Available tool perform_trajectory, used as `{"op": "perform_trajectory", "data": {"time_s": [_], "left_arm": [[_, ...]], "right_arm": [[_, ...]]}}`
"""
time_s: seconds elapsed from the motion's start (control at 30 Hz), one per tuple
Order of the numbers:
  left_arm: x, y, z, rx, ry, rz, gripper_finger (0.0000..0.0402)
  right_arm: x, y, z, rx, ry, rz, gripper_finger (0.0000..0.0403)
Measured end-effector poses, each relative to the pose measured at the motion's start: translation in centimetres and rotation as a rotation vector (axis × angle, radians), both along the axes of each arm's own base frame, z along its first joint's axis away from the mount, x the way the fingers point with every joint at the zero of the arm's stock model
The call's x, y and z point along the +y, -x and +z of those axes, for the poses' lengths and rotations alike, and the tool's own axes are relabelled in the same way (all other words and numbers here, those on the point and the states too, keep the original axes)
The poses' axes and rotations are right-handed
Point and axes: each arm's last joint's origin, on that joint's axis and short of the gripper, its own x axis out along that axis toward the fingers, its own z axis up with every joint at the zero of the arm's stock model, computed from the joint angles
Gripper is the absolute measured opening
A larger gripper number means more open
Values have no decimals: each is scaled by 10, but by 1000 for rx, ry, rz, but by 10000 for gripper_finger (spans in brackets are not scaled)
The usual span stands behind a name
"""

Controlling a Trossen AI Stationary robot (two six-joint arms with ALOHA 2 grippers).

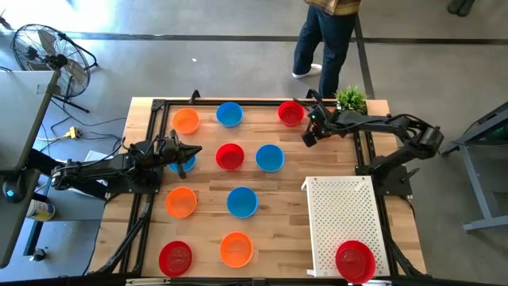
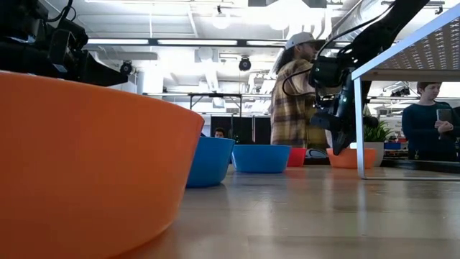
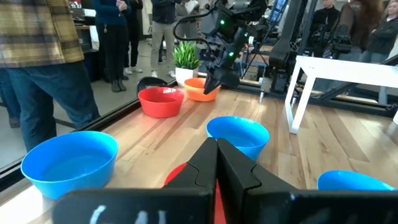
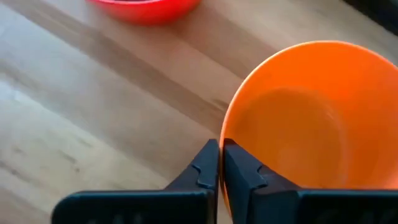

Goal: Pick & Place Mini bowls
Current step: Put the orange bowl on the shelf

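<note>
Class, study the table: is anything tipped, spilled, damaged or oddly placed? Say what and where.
Nothing stands out. The mini bowls sit upright and whole on the table, nothing spilled; one red bowl rests on the white tray.

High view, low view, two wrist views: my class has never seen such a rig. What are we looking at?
It is a robot with two dark arms at a wooden table. One camera looks straight down, one sits at tabletop height, one rides on each wrist. Red, orange and blue mini bowls are spread over the table; a white perforated tray holds one red bowl. The right arm has its jaws shut beside the rim of an orange bowl near the far edge. The left arm waits on its side, jaws shut and empty.
</note>
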Motion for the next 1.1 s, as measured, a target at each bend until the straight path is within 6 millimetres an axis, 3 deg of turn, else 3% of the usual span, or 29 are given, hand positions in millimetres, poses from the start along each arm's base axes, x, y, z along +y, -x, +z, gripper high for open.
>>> {"op": "perform_trajectory", "data": {"time_s": [0.43,0.6,0.73,0.93,1.1], "left_arm": [[0,0,0,0,0,-1,0],[0,0,0,0,0,-1,0],[0,0,0,0,0,-1,0],[0,0,0,0,0,-2,0],[0,0,0,0,0,-1,0]], "right_arm": [[40,-2,18,-126,-260,75,25],[46,-4,19,-121,-296,105,73],[44,-1,31,-64,-284,82,122],[39,20,62,-32,-162,5,170],[32,52,63,-34,-118,-140,174]]}}
